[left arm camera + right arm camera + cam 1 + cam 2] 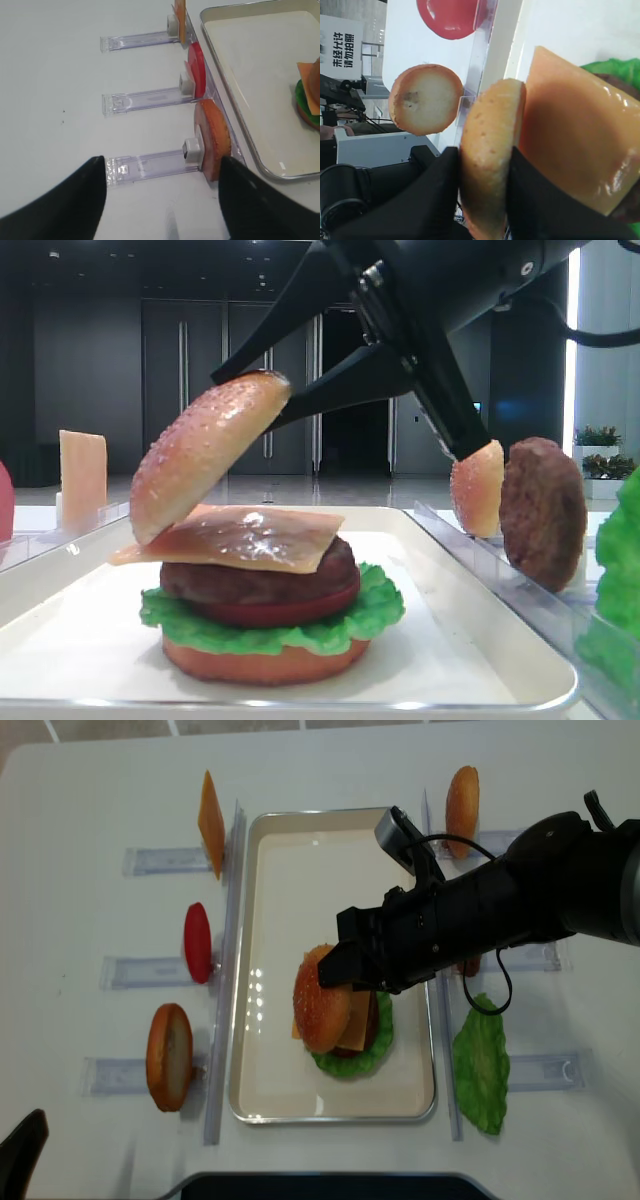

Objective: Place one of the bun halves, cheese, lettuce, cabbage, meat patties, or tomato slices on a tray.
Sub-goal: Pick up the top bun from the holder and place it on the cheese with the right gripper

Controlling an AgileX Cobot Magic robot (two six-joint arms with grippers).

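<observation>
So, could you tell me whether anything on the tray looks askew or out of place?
The cheese sits crooked on the meat patty, one corner jutting past the lettuce. The top bun half, clamped in the right hand, is steeply tilted, its lower edge touching the cheese.

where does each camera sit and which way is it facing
Exterior high: low at the tray edge, facing the burger side-on; right tool grips the top bun.
Right wrist: on the right arm, looking along its fingers at the bun, the cheese behind.
Left wrist: over the table, facing the racks; open left tool.
Realsense: overhead, looking down; right arm.
All show the held bun, the left wrist only partly.
</observation>
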